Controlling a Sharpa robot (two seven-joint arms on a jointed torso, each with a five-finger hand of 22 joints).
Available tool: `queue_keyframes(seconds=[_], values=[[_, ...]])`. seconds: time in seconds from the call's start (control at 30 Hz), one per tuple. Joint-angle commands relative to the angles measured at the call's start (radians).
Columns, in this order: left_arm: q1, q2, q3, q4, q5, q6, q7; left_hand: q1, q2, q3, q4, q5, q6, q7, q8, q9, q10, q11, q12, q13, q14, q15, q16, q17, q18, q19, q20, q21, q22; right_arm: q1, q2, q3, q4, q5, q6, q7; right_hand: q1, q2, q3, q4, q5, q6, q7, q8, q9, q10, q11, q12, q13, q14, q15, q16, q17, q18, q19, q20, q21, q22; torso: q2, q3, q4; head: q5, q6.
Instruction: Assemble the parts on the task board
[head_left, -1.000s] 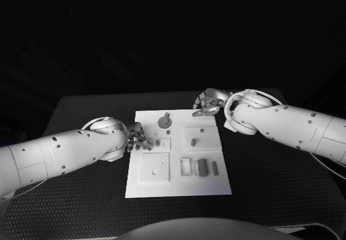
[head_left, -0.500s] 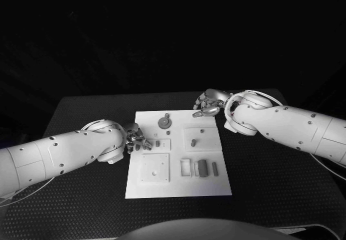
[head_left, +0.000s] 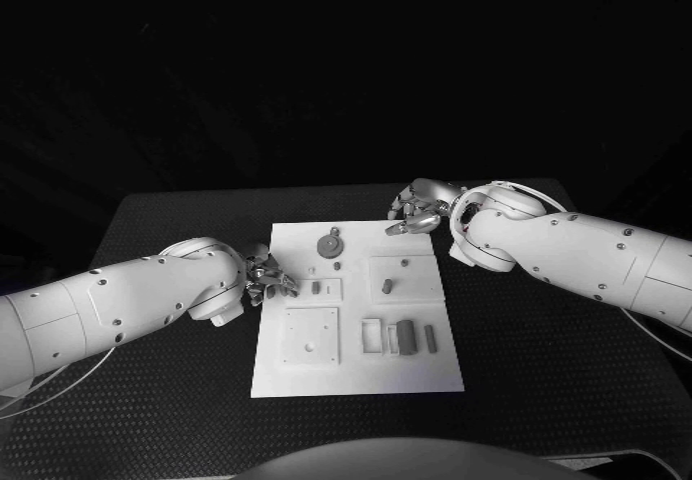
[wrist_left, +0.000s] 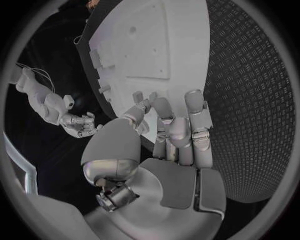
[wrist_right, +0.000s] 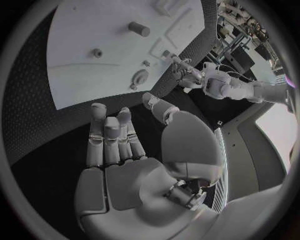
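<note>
The white task board (head_left: 361, 370) lies mid-table with several small grey parts on it: a round disc (head_left: 329, 243) at the far end, an upright peg (head_left: 387, 286) in a square plate, and two bars (head_left: 405, 335) nearer me. My left hand (head_left: 270, 278) sits at the board's left edge with its fingers curled, most likely holding something. My right hand (head_left: 414, 213) hovers over the board's far right corner, palm open and fingers partly curled. The right wrist view shows the disc (wrist_right: 140, 77) and the peg (wrist_right: 139, 29).
The black textured table (head_left: 548, 350) surrounds the board on all sides. A square plate with a hole (head_left: 309, 335) and an open rectangular frame (head_left: 371, 335) take up the board's near half. Both white forearms angle in over the table's sides.
My left arm has drawn back slightly to the left, its hand still at the board's left edge. The right hand and the parts have not moved.
</note>
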Motion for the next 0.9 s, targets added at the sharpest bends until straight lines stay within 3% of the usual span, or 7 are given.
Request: queue_keyframes(seconds=[0.03,0.2,0.9], values=[[0.0,0.001,0.005,-0.003,-0.006,-0.009,-0.005,0.05,0.036,0.138,-0.136,0.008,0.006,-0.001,-0.007,0.0,0.007,-0.001,-0.005,0.0,-0.001,-0.008,0.006,0.001,-0.011,0.006,-0.004,0.005,0.02,0.0,0.0,0.0,0.001,-0.002,0.011,0.006,-0.004,0.009,0.002,0.006,-0.003,-0.003,0.007,0.005,-0.002,-0.005,-0.003,0.006,-0.001,-0.003,0.001,0.003,-0.002,0.012,0.003,-0.007,-0.003,0.016,0.0,-0.0002,0.0002,0.001,0.0],[0.001,0.01,0.01,-0.013,-0.054,-0.019,-0.002,0.051,0.036,0.137,-0.137,0.009,0.007,-0.001,-0.008,0.001,0.007,-0.001,-0.005,0.0,-0.001,-0.008,0.007,0.001,-0.011,0.006,-0.004,0.005,0.02,0.0,0.001,0.0,0.001,-0.002,0.01,0.006,-0.004,0.009,0.002,0.006,-0.003,-0.003,0.007,0.005,-0.002,-0.005,-0.003,0.006,-0.001,-0.003,0.001,0.003,-0.002,0.012,0.003,-0.007,-0.003,0.016,0.0,0.0,0.0002,0.001,0.001],[0.0,0.035,0.009,-0.014,-0.117,0.022,0.007,0.051,0.035,0.137,-0.136,0.01,0.008,-0.001,-0.011,0.002,0.008,-0.001,-0.006,-0.001,-0.001,-0.009,0.007,0.001,-0.011,0.007,-0.004,0.005,0.02,0.0,0.001,0.0,0.001,-0.002,0.011,0.005,-0.005,0.01,0.001,0.007,-0.003,-0.003,0.007,0.006,-0.002,-0.005,-0.003,0.006,-0.002,-0.003,0.001,0.003,-0.002,0.012,0.003,-0.007,-0.003,0.016,0.0,-0.0001,0.0003,-0.001,-0.001]])
